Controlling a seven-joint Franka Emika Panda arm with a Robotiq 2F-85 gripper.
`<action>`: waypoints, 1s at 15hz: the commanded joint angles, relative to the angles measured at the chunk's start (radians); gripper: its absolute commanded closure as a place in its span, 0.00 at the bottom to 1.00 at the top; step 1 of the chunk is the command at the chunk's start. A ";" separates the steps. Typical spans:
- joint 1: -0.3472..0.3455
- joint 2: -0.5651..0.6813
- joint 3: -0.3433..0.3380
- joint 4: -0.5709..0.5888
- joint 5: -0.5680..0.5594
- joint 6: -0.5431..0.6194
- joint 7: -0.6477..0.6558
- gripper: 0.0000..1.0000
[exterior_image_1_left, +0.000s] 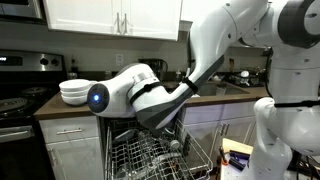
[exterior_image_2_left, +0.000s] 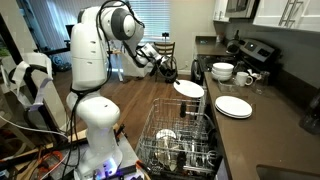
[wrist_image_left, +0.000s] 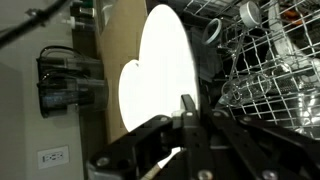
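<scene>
My gripper (wrist_image_left: 188, 112) is shut on the rim of a white plate (wrist_image_left: 165, 65). The plate is held nearly level and fills the middle of the wrist view. In an exterior view the gripper (exterior_image_2_left: 171, 79) holds the plate (exterior_image_2_left: 189, 88) in the air. It hangs above the far end of the open dishwasher's pulled-out wire rack (exterior_image_2_left: 180, 140), beside the counter edge. In the exterior view that faces the cabinets, my arm (exterior_image_1_left: 150, 95) reaches down over the rack (exterior_image_1_left: 150, 155) and hides the gripper and the plate.
On the counter (exterior_image_2_left: 245, 125) lie stacked white plates (exterior_image_2_left: 233, 106), stacked bowls (exterior_image_2_left: 222, 70) and a mug (exterior_image_2_left: 244, 78), with a stove (exterior_image_2_left: 256, 50) behind them. The rack (wrist_image_left: 270, 70) holds glasses and other dishes. The bowls (exterior_image_1_left: 72, 91) stand by the stove.
</scene>
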 joint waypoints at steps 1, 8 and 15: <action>-0.046 -0.047 -0.007 -0.018 -0.051 0.012 -0.043 0.93; -0.106 -0.023 -0.037 0.004 -0.050 0.040 -0.052 0.93; -0.101 0.046 -0.033 0.001 -0.080 0.069 -0.032 0.93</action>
